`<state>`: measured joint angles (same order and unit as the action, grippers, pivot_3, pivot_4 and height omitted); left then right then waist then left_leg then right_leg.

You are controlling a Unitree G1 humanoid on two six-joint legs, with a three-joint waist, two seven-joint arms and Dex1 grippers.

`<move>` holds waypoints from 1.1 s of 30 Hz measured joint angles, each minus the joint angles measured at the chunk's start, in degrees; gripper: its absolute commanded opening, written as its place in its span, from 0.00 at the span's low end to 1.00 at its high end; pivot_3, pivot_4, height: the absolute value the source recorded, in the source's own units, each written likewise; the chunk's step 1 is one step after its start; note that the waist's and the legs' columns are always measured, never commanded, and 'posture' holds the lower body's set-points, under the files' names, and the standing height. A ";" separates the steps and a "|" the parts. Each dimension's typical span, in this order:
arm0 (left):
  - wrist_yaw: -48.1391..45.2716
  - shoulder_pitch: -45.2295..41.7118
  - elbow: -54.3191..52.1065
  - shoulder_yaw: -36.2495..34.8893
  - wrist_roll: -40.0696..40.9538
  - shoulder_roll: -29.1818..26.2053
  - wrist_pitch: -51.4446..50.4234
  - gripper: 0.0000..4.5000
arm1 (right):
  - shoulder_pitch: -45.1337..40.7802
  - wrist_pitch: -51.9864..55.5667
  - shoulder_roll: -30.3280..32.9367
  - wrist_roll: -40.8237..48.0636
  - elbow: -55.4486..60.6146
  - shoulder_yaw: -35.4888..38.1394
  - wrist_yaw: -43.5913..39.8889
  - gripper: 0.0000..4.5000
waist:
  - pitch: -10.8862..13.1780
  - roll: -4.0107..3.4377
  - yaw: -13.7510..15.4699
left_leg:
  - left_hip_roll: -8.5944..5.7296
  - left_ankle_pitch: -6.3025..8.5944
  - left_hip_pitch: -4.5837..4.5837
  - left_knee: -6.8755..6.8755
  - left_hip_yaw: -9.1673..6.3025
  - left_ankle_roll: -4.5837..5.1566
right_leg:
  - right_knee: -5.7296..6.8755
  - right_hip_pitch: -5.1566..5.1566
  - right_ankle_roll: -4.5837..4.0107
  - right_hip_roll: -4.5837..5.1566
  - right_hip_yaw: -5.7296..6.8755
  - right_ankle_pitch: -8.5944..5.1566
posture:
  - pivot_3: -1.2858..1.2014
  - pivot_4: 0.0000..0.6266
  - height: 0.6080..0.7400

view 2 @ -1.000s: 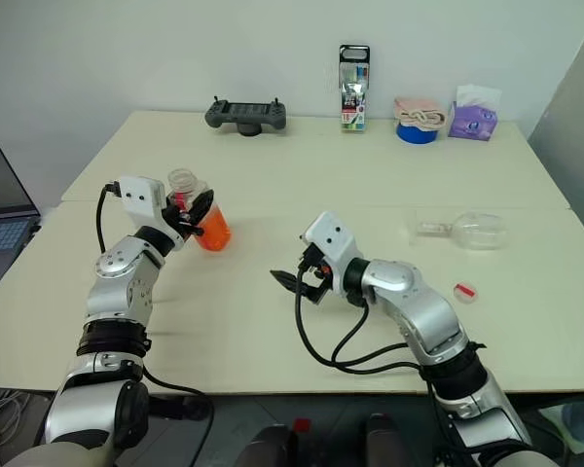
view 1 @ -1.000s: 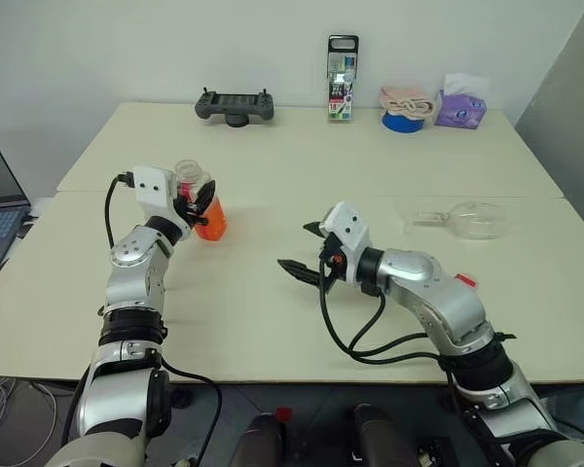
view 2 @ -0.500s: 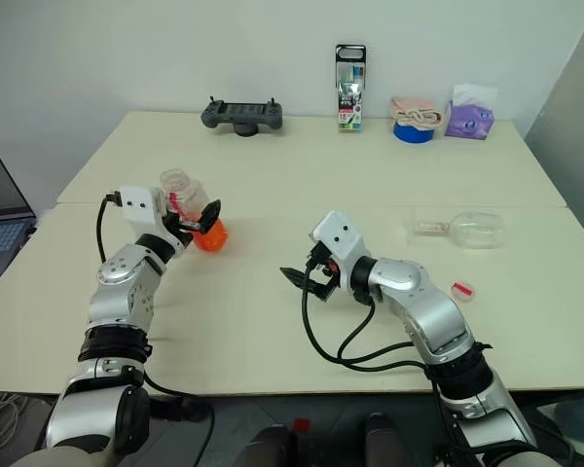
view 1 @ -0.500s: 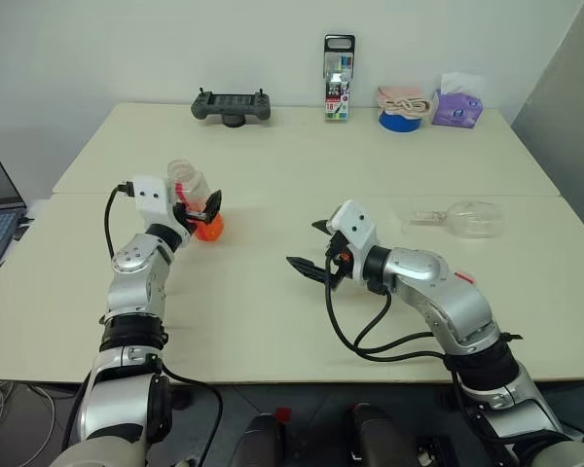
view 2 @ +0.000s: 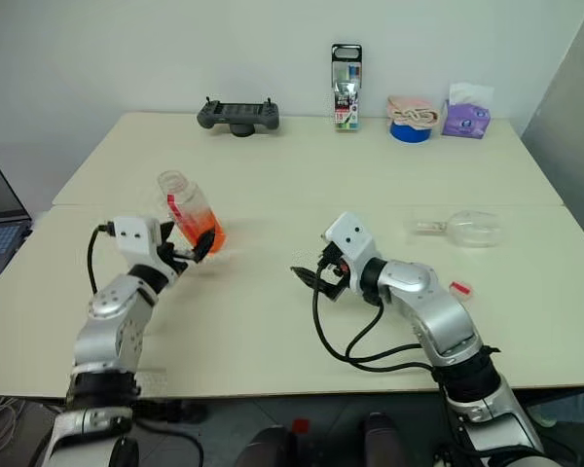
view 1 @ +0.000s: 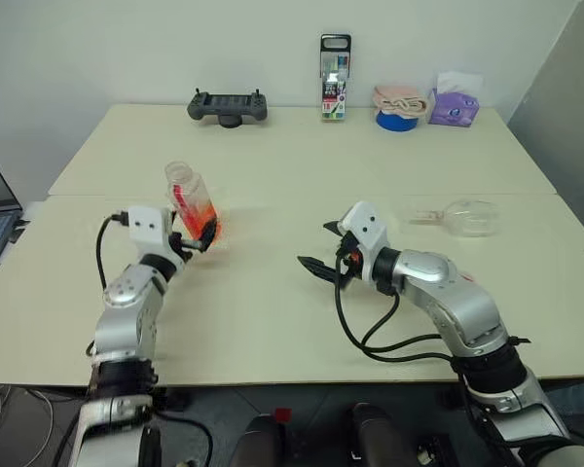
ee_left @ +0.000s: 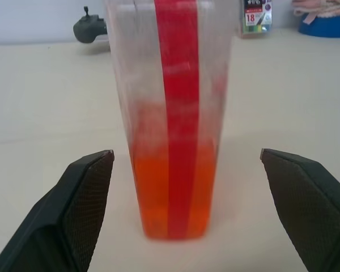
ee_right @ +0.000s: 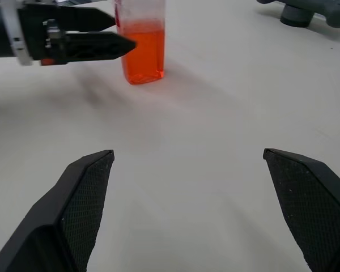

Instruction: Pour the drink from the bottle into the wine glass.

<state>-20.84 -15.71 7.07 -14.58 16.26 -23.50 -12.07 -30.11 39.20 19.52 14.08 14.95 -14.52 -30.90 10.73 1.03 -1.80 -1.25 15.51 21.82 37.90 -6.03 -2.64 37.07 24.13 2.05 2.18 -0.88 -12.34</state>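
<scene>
The bottle stood on the cream table near its left side, uncapped, with the orange drink filling only its lower part and a red label strip running down the face. The left gripper sat just in front of it with both black fingers spread wide, one to each side of the bottle and clear of its walls, so it held nothing. The right gripper hovered over the middle of the table, its fingers also fully apart and empty. The wine glass lay on its side well off to the right, apart from both arms, and a small red cap rested on the table near the right forearm.

The step in hand appeared to be getting the glass ready to receive a pour, since nothing could go into it while it lay flat. The right arm looked best placed for that: approach the bowl or stem gently, close on the glass without squeezing hard, and set it upright on its foot. The open bottle seemed easy to tip, so the left fingers would do well to keep clear of it, then close squarely across its flat sides before any lift.
</scene>
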 measured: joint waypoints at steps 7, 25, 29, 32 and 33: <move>-5.61 19.47 -19.88 1.31 5.13 -0.26 -4.74 0.98 | 5.65 0.76 0.00 2.16 1.72 9.60 3.35 1.00 | -0.01 0.01 0.21 | 0.00 0.01 0.00 -0.02 0.02 0.00 | -0.07 -0.05 -0.02 0.03 -0.01 -0.02 | 0.52 0.24 1.00; -21.41 5.25 -21.80 24.10 2.73 -1.47 -7.36 0.98 | 1.35 6.15 -24.28 37.44 -12.98 54.22 36.38 1.00 | -0.05 -0.18 -0.75 | 0.36 0.00 -0.12 -0.09 0.28 0.07 | 0.01 -0.04 -0.16 -0.45 -0.13 0.01 | 0.52 0.24 1.00; -22.38 4.30 -21.12 24.20 2.46 -1.39 -6.45 0.98 | -2.56 2.36 -24.29 41.33 -22.44 57.01 38.20 1.00 | -0.05 -0.20 -0.77 | 0.41 0.01 -0.13 -0.08 0.36 0.08 | 0.01 -0.03 -0.21 -0.50 -0.17 0.04 | 0.52 0.24 1.00; -22.44 4.18 -20.97 24.21 2.19 -1.26 -6.31 0.98 | -5.41 -1.19 -23.83 43.26 -28.44 58.34 38.65 1.00 | -0.04 -0.22 -0.80 | 0.50 0.01 -0.13 -0.08 0.39 0.08 | 0.00 -0.03 -0.24 -0.57 -0.19 0.06 | 0.52 0.24 1.00; -22.42 4.16 -20.97 24.21 2.09 -1.14 -6.29 0.98 | -6.42 -2.34 -23.29 43.44 -30.32 58.39 38.53 1.00 | -0.04 -0.22 -0.87 | 0.52 0.01 -0.13 -0.08 0.40 0.08 | -0.01 -0.03 -0.25 -0.59 -0.19 0.06 | 0.52 0.24 1.00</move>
<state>-43.25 -11.56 -13.90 9.63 18.35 -24.64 -18.36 -36.53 36.85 -3.77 57.52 -15.37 43.87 7.62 10.70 0.80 -2.67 -0.74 15.52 21.69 37.82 -5.64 -2.56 37.06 24.10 1.80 1.59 -1.07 -12.27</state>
